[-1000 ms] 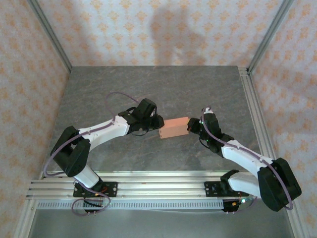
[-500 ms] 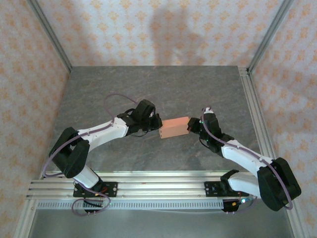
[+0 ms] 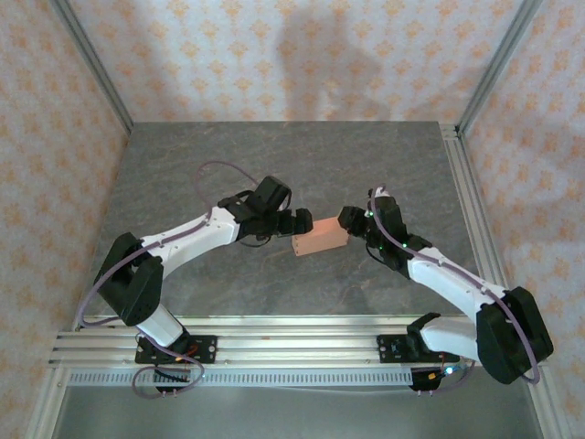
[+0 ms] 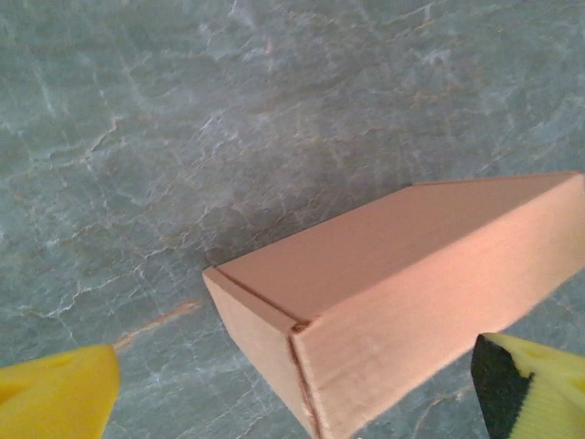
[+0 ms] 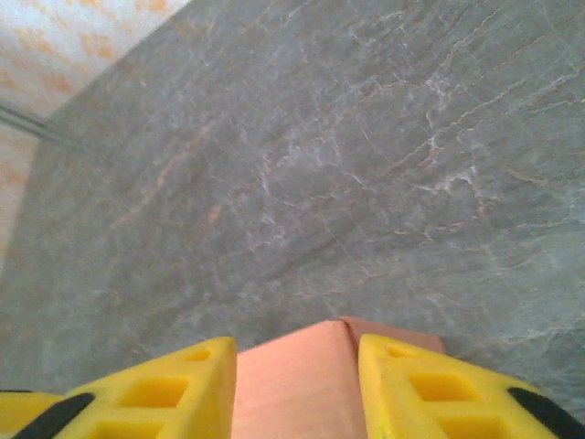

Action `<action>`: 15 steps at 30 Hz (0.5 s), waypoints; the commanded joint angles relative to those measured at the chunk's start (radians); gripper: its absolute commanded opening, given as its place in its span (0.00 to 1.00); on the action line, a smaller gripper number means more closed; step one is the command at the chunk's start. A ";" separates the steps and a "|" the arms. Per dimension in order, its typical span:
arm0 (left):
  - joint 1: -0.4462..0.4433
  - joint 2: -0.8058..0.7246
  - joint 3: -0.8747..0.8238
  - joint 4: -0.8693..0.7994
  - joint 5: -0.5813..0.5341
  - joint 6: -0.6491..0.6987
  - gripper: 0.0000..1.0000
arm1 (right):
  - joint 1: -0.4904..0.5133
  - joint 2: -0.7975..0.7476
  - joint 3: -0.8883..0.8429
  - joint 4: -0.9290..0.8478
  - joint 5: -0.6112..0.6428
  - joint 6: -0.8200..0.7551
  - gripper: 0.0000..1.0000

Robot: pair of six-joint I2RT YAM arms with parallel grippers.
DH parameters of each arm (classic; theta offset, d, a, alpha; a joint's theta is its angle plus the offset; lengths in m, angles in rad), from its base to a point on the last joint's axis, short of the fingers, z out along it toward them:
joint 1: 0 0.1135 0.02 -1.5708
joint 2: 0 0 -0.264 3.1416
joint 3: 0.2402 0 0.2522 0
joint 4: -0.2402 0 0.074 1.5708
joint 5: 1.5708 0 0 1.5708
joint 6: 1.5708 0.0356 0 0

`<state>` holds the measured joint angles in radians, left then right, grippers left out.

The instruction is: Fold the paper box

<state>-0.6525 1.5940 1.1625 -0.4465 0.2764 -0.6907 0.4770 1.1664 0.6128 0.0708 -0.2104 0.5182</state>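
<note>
The paper box (image 3: 320,240) is already folded into a small closed salmon-orange block, and it lies near the middle of the grey marbled table (image 3: 274,155), with its long side running from about 8 o'clock to 2 o'clock in the top view. The left gripper (image 3: 300,224) stands at the 10 o'clock side of the box, just beside its left end. In the left wrist view its two yellow fingers (image 4: 55,398) are spread very wide. One is at 7 o'clock of the picture and the other at 5 o'clock, and the near corner of the box points down between them. This claw is fully open and has hold of nothing, though the finger at 5 o'clock is very near to the long side wall of the box. The right gripper (image 3: 350,221) is at the 2 o'clock end of the box. In the right wrist view its yellow fingers (image 5: 164,389) stand partly apart, and the orange end of the box fills the gap between them. Whether they press on the card or only stand beside it, I cannot tell.
</note>
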 commanded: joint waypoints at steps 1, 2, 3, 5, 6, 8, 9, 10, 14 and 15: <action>0.002 -0.010 0.063 -0.042 -0.015 0.149 1.00 | 0.003 -0.002 0.045 -0.043 0.002 -0.008 0.52; 0.002 -0.015 0.067 -0.028 -0.011 0.202 1.00 | 0.003 -0.006 0.050 -0.052 0.008 -0.008 0.56; 0.002 -0.018 0.066 -0.001 -0.010 0.244 1.00 | 0.002 -0.010 0.054 -0.061 0.014 -0.009 0.60; 0.002 -0.025 0.074 0.013 -0.028 0.358 1.00 | -0.001 -0.019 0.063 -0.080 0.019 -0.003 0.64; 0.002 -0.034 0.073 0.018 -0.051 0.419 1.00 | -0.005 -0.023 0.071 -0.100 0.023 0.008 0.65; 0.002 -0.050 0.073 0.020 -0.067 0.552 1.00 | -0.021 -0.029 0.087 -0.144 0.018 0.021 0.66; 0.002 -0.056 0.071 0.021 -0.076 0.615 1.00 | -0.028 -0.034 0.092 -0.160 0.011 0.019 0.67; 0.002 -0.058 0.074 0.015 -0.087 0.668 1.00 | -0.033 -0.041 0.091 -0.170 0.007 0.016 0.67; 0.004 -0.050 0.076 -0.024 -0.002 0.879 0.99 | -0.041 -0.066 0.085 -0.189 0.003 0.011 0.68; 0.003 -0.046 0.078 -0.042 0.021 0.935 0.97 | -0.043 -0.069 0.082 -0.193 0.004 0.011 0.68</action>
<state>-0.6521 1.5658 1.2114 -0.4404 0.2508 -0.0017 0.4397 1.1240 0.6716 -0.0772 -0.2096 0.5274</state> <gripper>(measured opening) 0.981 0.678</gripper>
